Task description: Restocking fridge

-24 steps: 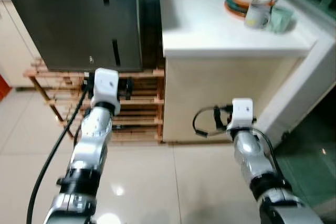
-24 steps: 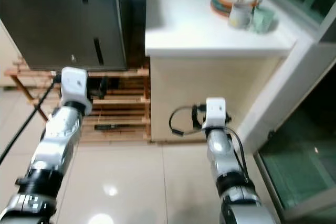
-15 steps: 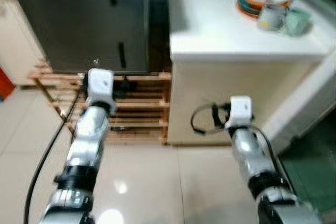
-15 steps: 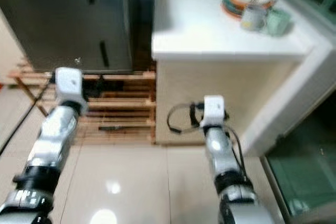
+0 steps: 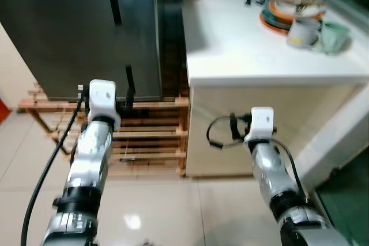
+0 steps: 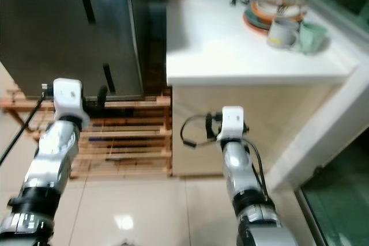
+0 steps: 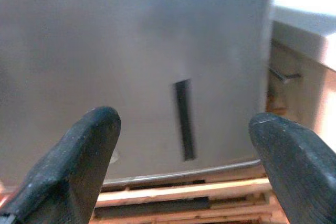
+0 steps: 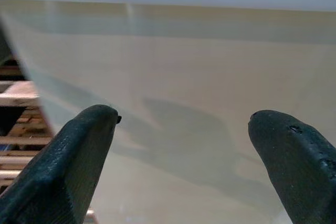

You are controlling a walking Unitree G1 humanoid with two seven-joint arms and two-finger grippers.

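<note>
Kitchen floor ahead ends at the steel fridge [image 5: 86, 27], straight before the wide-open, empty left tool [image 7: 184, 145], nearer than the equally open, empty right tool [image 8: 184, 156] facing the bench [image 5: 271, 93] front.

Fridge [image 5: 86, 27]: big dark grey steel box, doors shut, three slim black vertical strips on front. Stands upright, far left, raised on wooden slatted rack [image 5: 150, 136], just left of white counter [image 5: 259, 50].
</note>
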